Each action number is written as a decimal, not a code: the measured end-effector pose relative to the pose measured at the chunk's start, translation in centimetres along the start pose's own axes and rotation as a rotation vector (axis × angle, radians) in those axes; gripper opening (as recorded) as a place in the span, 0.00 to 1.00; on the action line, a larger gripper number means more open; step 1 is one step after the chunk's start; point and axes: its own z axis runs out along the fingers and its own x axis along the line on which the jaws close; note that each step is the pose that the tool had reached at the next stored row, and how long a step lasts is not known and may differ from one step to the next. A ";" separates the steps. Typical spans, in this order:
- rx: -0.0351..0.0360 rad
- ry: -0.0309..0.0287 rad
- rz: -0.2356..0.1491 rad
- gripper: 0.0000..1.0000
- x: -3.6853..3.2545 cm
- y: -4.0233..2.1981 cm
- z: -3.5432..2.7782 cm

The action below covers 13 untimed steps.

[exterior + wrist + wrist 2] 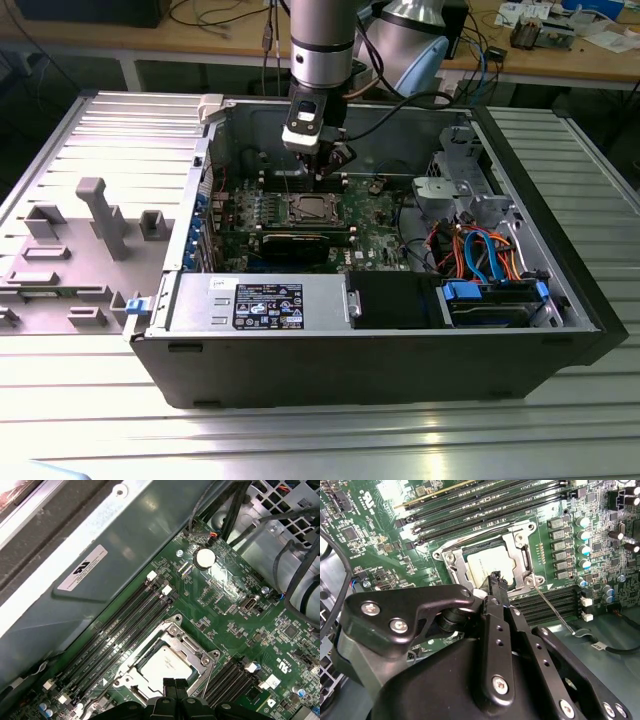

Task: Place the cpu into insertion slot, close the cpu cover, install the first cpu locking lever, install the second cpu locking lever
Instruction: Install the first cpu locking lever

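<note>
The cpu point(162, 664), a dull silver square, lies flat in the insertion slot point(451, 560) on the green board inside the open computer case. The cpu cover point(192, 647), a silvery frame with a cut-out middle, is down around the chip point(485, 565). My gripper point(175, 682) hangs just above the socket's edge, its two black fingertips pressed together with nothing between them; the exterior view has it point(325, 180) over the far side of the socket. A thin locking lever point(555, 609) juts out from a socket corner, slanting away over the board.
Long black memory slots point(115, 635) run beside the socket, next to the case's metal wall point(125, 530). A black labelled box point(270, 305) and a drive cage with blue and orange cables point(480, 250) fill the case's near side. Grey fixtures point(100, 215) stand on the exterior view's left.
</note>
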 end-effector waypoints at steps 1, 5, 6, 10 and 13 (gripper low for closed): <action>0.0000 0.0001 0.000 0.11 0.00 0.00 0.00; -0.0001 0.0000 -0.001 0.11 0.00 0.00 0.00; -0.0001 0.0000 -0.001 0.11 0.00 0.00 0.00; -0.0002 0.0000 -0.005 0.11 0.00 0.00 0.00; -0.0006 0.0000 -0.015 0.11 0.06 -0.07 0.00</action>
